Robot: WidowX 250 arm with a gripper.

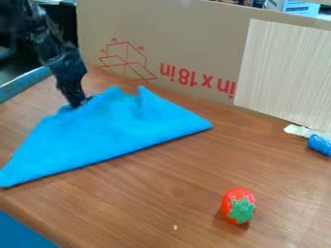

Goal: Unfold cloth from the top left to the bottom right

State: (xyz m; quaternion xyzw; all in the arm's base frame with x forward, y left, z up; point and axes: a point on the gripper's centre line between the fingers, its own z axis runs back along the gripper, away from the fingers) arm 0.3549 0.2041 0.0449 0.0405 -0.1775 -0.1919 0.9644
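Black robot gripper [77, 104] meets the rumpled upper edge of a folded, triangular blue cloth [116, 131]; whether clamped or apart, I cannot tell. Likely light and limp, best pinched there by its top layer.

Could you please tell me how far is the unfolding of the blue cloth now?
Done: the gripper is at the upper left edge of the cloth, where the fabric is rumpled. In hand: I cannot tell whether it grips the fabric. Left: seemingly the whole unfolding, because the cloth lies as a rough triangle, its long straight edge facing the strawberry, with no layer opened past that edge.
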